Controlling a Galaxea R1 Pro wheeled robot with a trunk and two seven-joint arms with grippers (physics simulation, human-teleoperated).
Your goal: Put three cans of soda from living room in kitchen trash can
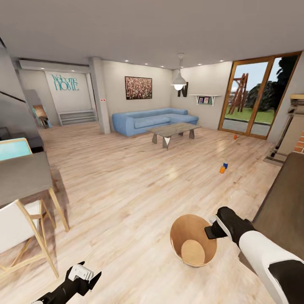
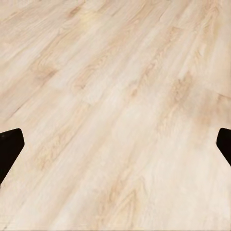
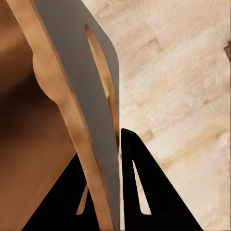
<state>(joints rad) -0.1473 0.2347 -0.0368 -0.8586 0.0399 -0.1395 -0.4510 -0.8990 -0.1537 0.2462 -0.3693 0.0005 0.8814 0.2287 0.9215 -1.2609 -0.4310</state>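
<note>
The tash can [image 1: 182, 230] hangs tilted low over the pale wood floor at the front right, its brown inside facing me. My right gripper [image 1: 212, 230] is shut on its rim; in the right wrist view the fingers [image 3: 132, 183] pinch the grey and brown wall [image 3: 72, 96] from both sides. Far ahead on the living room floor lies an orange soda can [image 1: 222, 169] with a blue-banded can [image 1: 225, 165] right behind it. A further small orange can [image 1: 234, 137] sits near the glass doors. My left gripper [image 1: 86, 276] is open, low at the front left, over bare floor [image 2: 118, 139].
A dark counter [image 1: 283, 202] runs along the right. A grey table [image 1: 21, 177] with a wooden chair [image 1: 21, 228] stands at the left. Farther off are the blue sofa [image 1: 147, 120], the low table [image 1: 174, 130], the glass doors [image 1: 253, 101] and the brick fireplace [image 1: 299, 145].
</note>
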